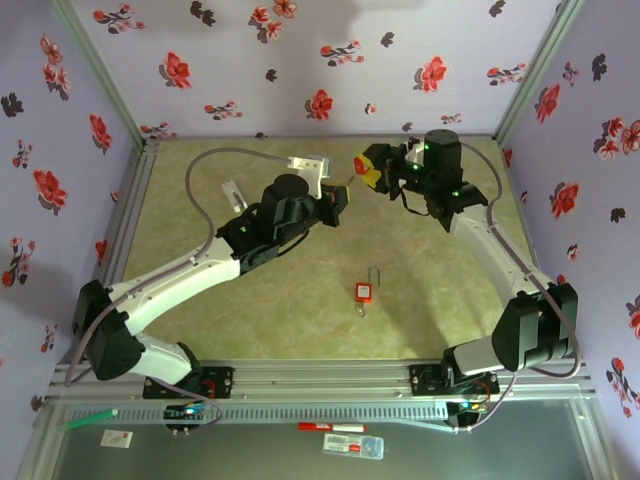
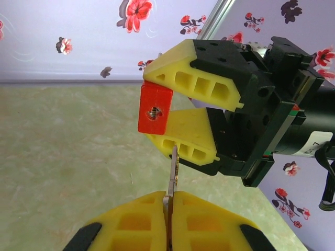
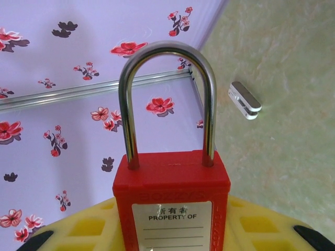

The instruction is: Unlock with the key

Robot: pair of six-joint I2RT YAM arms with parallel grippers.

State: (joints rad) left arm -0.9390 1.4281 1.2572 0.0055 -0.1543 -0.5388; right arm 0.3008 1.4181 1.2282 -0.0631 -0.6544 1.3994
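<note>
The right gripper (image 2: 153,107) is clenched on a red padlock (image 2: 155,110), with one yellow finger above the body and one below. It holds the lock in the air over the back part of the table (image 1: 300,300). In the left wrist view the bottom face of the lock turns to the camera, with the small round keyhole (image 2: 155,111) in it; the body hides the shackle there. In the right wrist view the steel shackle (image 3: 167,99) stands upright and both its legs go into the body. The label is cut off by the lower edge after the words "PROPERTY OF".

The left gripper (image 2: 168,196) is closed on the key (image 2: 172,175). Only the thin edge of the metal blade shows, because the head is hidden between the pads. The tip of the key is below the keyhole, at the lower finger of the right gripper. I cannot tell whether it touches that finger.

A second red padlock (image 1: 364,292) lies on the table between the two arms, well apart from both grippers. Something small hangs at its lower end, too small to name. A small silver object (image 3: 245,100) lies on the table; I cannot tell what it is.
</note>
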